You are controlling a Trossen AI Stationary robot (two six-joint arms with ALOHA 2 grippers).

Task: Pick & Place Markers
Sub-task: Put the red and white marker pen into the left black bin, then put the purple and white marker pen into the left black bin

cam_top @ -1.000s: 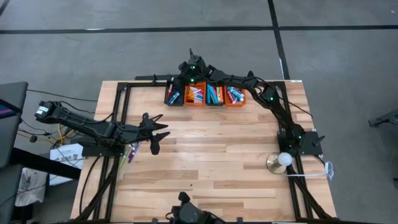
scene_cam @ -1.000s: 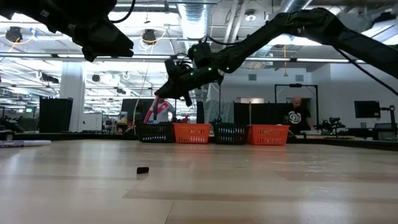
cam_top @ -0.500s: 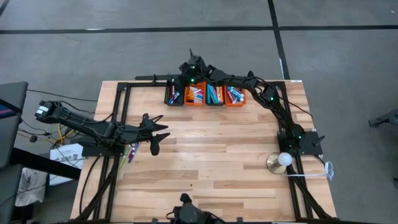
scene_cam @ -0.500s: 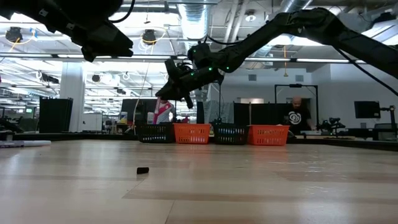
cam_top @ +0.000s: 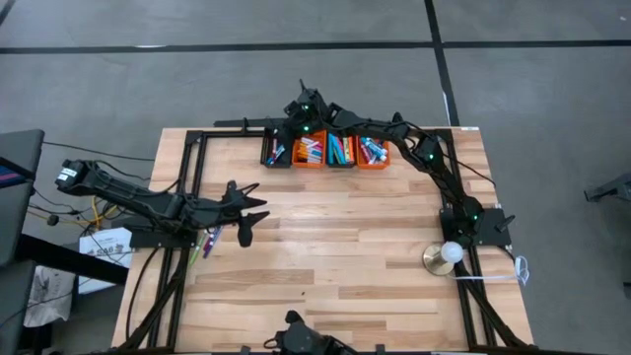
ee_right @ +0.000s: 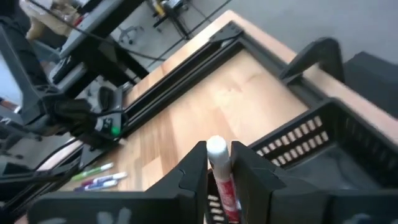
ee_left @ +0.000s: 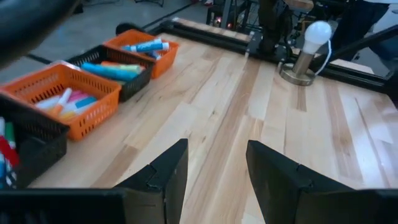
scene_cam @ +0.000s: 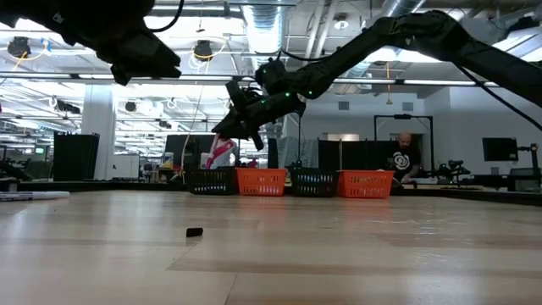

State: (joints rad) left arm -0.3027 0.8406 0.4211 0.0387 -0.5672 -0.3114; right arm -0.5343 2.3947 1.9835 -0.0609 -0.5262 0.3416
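Observation:
Four small bins stand in a row at the table's far edge: a black bin [cam_top: 275, 153], an orange bin [cam_top: 309, 152], a second black bin [cam_top: 340, 152] and a second orange bin [cam_top: 372, 152]. All hold mixed-colour markers. My right gripper [cam_top: 283, 136] hangs over the leftmost black bin [ee_right: 323, 140], shut on a red marker with a white cap [ee_right: 217, 158]. A few loose markers [cam_top: 209, 240] lie at the table's left edge beside my left arm. My left gripper [cam_top: 251, 212] hovers there, open and with nothing between its fingers [ee_left: 217, 168]. My right gripper has the red marker between its two fingers, with the white cap [ee_right: 217, 148] at their free ends. The marker lies along the fingers, its red body [ee_right: 225, 193] running back between them. It is lifted clear above the black bin, and the fingers slant down toward the table's left.
A lamp with a white bulb [cam_top: 449, 253] stands on a round base near the right arm's base. A small black piece [scene_cam: 194, 231] lies on the wood near the middle. Black rails frame the table's left, right and far sides. People show in the room beyond.
My right gripper has stayed over the leftmost black bin and has turned a little about its own line.

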